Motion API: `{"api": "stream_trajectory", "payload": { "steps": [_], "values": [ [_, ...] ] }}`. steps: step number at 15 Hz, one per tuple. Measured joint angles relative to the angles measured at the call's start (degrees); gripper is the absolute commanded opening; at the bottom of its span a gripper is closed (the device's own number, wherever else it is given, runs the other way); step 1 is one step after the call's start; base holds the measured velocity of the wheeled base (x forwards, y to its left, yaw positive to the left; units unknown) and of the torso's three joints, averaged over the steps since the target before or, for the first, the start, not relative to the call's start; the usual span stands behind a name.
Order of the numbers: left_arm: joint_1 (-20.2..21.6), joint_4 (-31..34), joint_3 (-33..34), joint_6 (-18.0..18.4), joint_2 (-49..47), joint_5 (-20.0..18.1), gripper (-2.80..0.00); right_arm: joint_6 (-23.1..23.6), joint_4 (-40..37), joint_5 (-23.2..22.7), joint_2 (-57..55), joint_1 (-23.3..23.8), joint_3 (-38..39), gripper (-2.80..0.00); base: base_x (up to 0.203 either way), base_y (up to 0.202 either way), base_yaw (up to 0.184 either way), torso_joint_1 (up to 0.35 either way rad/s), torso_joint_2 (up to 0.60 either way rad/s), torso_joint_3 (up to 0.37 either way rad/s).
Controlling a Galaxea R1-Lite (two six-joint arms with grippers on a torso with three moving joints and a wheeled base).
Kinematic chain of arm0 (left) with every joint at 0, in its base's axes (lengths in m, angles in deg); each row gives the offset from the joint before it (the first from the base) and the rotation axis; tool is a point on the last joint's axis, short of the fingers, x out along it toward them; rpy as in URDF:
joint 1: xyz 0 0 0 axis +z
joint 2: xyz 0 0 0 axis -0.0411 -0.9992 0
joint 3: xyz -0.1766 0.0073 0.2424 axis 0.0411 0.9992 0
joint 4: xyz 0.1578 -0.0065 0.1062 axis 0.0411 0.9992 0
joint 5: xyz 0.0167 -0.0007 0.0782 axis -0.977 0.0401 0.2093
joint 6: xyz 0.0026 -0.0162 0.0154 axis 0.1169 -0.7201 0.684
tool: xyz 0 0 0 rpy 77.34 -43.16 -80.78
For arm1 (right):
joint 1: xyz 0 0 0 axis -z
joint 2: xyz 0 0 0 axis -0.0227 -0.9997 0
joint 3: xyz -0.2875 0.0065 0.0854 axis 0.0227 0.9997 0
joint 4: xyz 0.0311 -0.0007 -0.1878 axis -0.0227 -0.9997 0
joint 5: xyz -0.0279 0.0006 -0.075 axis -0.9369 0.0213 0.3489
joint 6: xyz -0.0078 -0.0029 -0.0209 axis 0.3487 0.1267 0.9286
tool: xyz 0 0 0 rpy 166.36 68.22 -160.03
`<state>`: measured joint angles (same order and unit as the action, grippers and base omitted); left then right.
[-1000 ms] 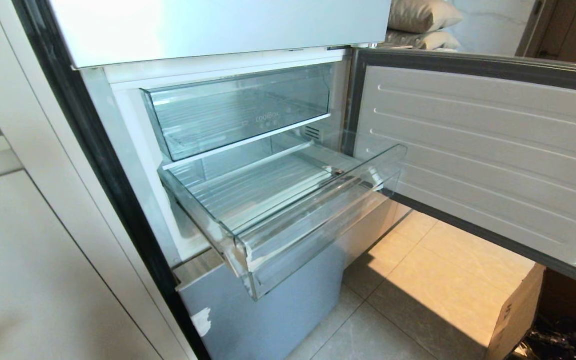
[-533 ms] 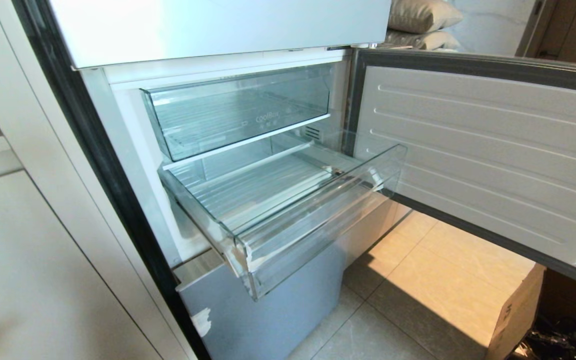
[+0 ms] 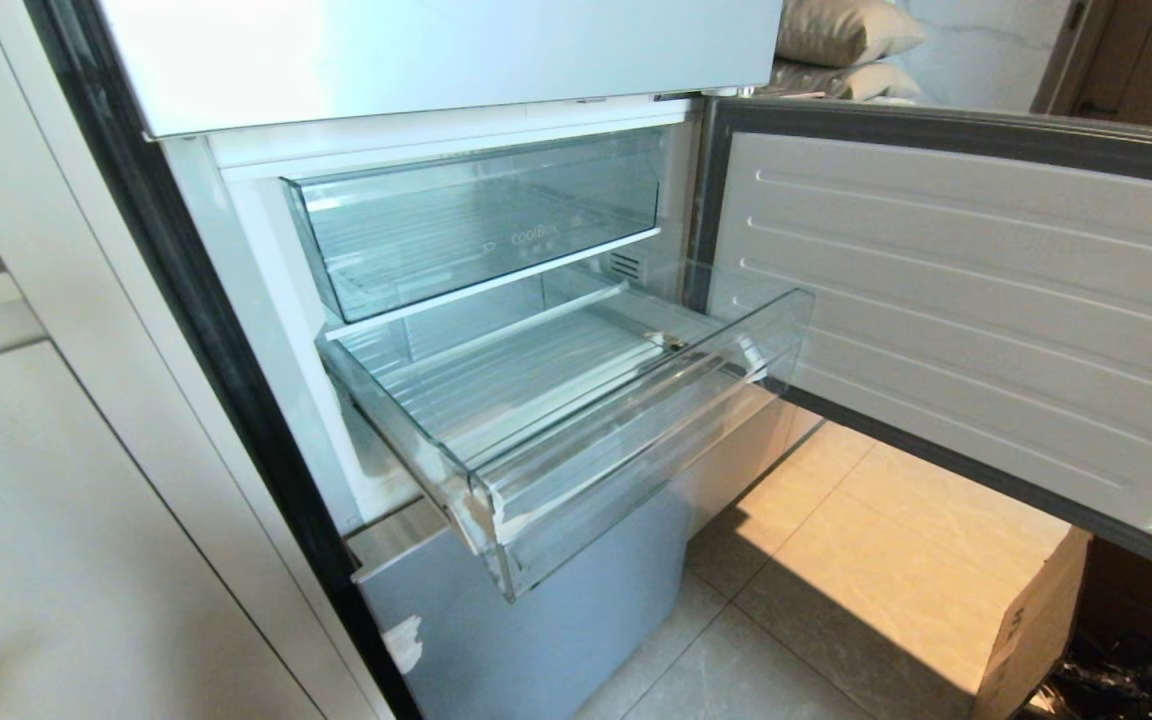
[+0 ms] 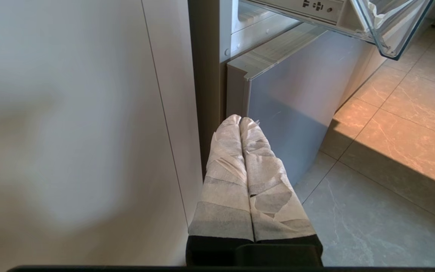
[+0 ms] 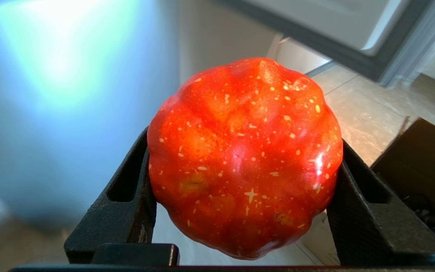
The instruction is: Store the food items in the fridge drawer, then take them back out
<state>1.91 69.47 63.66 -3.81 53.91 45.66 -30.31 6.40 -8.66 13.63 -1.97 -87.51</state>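
A glossy red-orange food item (image 5: 246, 162), speckled with pale flecks, sits clamped between the two black fingers of my right gripper (image 5: 244, 138), held low over the floor tiles. The fridge drawer (image 3: 636, 425), a clear bin with whitish tape on its front corner, stands pulled out and holds nothing; its corner also shows in the left wrist view (image 4: 391, 34). My left gripper (image 4: 240, 120), fingers wrapped in white tape and pressed together, hangs parked beside the fridge's lower grey panel (image 4: 296, 98). Neither arm appears in the head view.
Above the drawer an upper clear bin (image 3: 476, 220) stays pushed in. The fridge door (image 3: 966, 300) stands open to the right. A cardboard box (image 3: 1036, 620) sits on the floor under the door. A white cabinet wall (image 3: 86, 520) is on the left.
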Motion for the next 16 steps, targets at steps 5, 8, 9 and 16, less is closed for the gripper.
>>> {"api": "stream_trajectory", "payload": {
  "steps": [5, 8, 9, 16],
  "values": [
    [0.0, 0.0, 0.0, 0.0, 0.0, 0.0, -2.80, -2.2, 0.1, 0.9, 2.8, 0.3, 0.1, -2.80, 0.000, 0.000, 0.000, 0.000, 0.00, 0.000],
    [0.0, 0.0, 0.0, 0.0, 0.0, 0.0, -2.80, -2.8, 0.1, 0.9, 3.0, 0.4, 0.1, -2.80, -0.002, -0.003, 0.026, 0.001, 0.00, 0.000],
    [0.0, 0.0, 0.0, 0.0, 0.0, 0.0, -2.80, -2.8, 0.1, 0.9, 3.0, 0.4, 0.1, -2.80, -0.001, 0.003, 0.127, 0.001, 0.00, -0.001],
    [0.0, 0.0, 0.0, 0.0, 0.0, 0.0, -2.80, -2.9, 0.1, 0.9, 3.0, 0.3, 0.1, -2.80, 0.000, -0.007, 0.174, 0.003, 0.00, 0.002]
  ]
}}
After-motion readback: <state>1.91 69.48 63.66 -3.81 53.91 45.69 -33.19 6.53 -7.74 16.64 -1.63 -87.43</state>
